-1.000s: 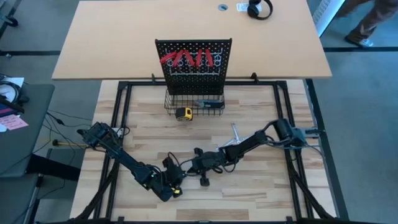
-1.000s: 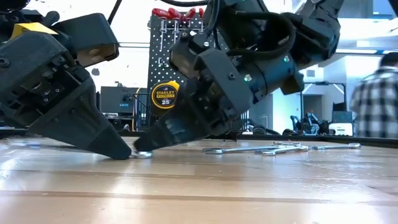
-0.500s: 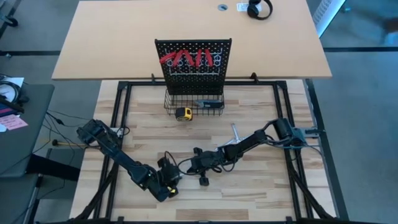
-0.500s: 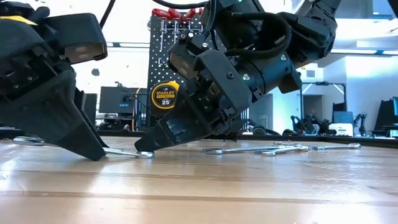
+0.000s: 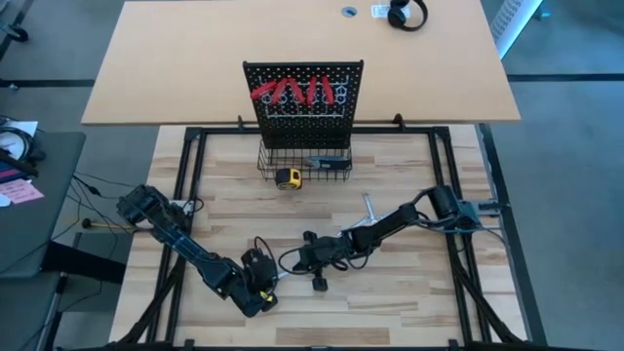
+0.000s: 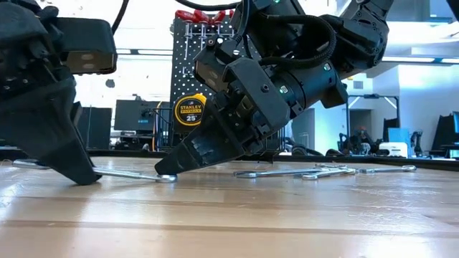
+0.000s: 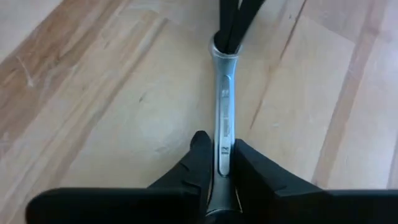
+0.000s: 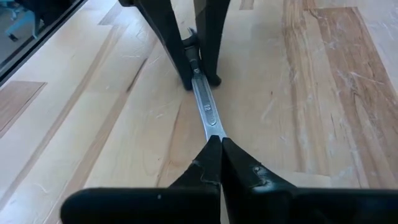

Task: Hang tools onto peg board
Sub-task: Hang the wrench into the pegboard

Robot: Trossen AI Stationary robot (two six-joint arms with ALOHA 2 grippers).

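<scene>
Near the front edge of the wooden table (image 5: 409,292), a slim silver wrench (image 7: 224,118) is lying flat on the boards with a gripper at each end. The left gripper (image 7: 217,155) is straddling one end, its two dark fingers (image 7: 200,155) sitting just beside the shaft on either side — whether they are actually pinching it cannot be told. The right gripper (image 8: 215,152) is meeting the opposite end with its fingers pressed together, their tips resting on the wrench's ring end. In the low view both grippers are tilting down to the table top, with the wrench stretched between them.

More silver wrenches (image 6: 315,171) are lying in a loose group farther back, toward the table's right side. The peg board (image 5: 303,92) is standing upright at the table's back edge, with red-handled screwdrivers (image 5: 292,94) hanging along its upper rows. The wire basket (image 5: 305,160) at its base is holding a yellow tape measure (image 5: 288,177) at its left end.
</scene>
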